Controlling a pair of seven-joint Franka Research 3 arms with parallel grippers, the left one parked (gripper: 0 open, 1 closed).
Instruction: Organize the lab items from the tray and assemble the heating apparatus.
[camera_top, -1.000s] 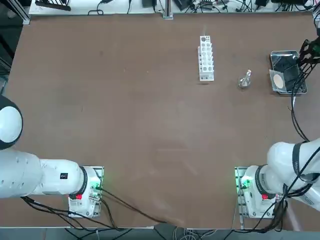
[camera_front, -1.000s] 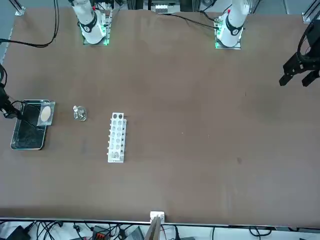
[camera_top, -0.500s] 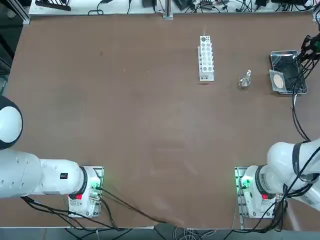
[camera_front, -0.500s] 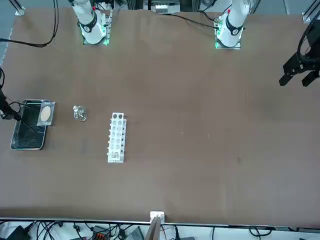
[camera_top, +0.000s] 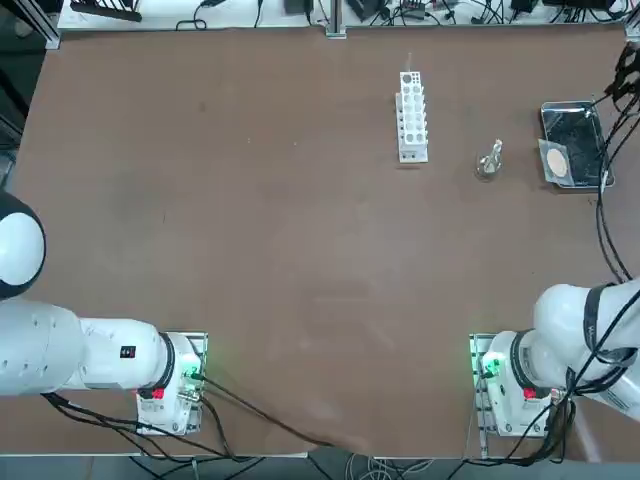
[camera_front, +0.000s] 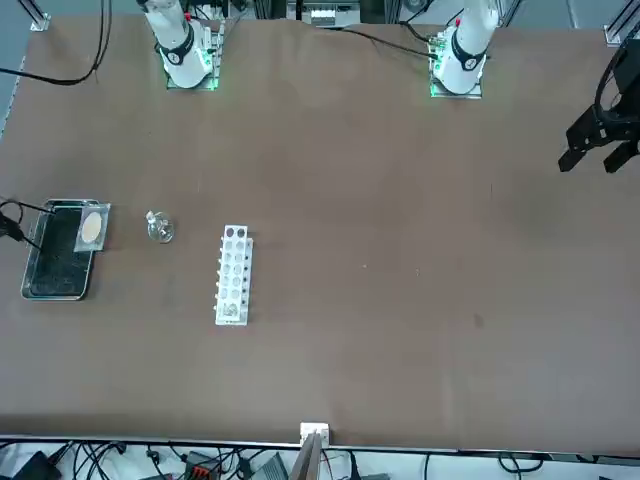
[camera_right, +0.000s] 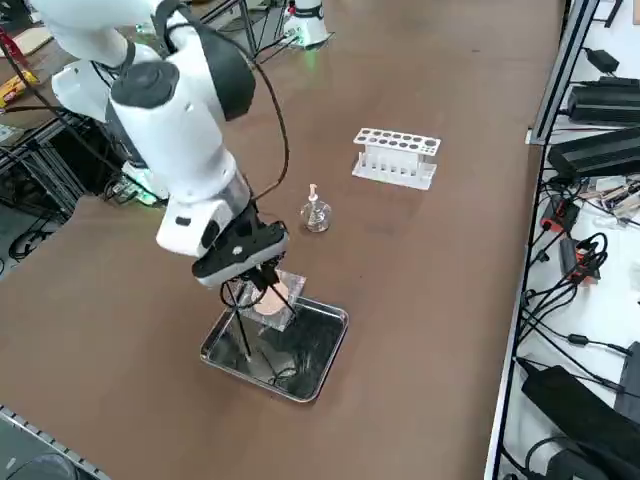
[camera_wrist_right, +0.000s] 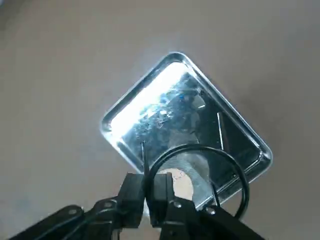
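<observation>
Open table left of rack (camera_top: 412, 115); burner (camera_top: 489, 160) stands between rack and tray (camera_top: 597, 132).

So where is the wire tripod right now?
The tripod hangs pinched in the right gripper, lifted above the tray at the table's right edge, with the mesh still on the tray.

Four cameras cover the table (camera_top: 250, 250). The overhead one looks straight down from high up, arm bases along its lower edge. The front one faces them from across, also high and distant. Both share the white rack (camera_top: 411, 116) and steel tray (camera_front: 28, 290). The raised right-side camera looks diagonally, much nearer. The wrist camera peers down close, apparently from above the tray, past the right gripper (camera_wrist_right: 147, 192).
</observation>
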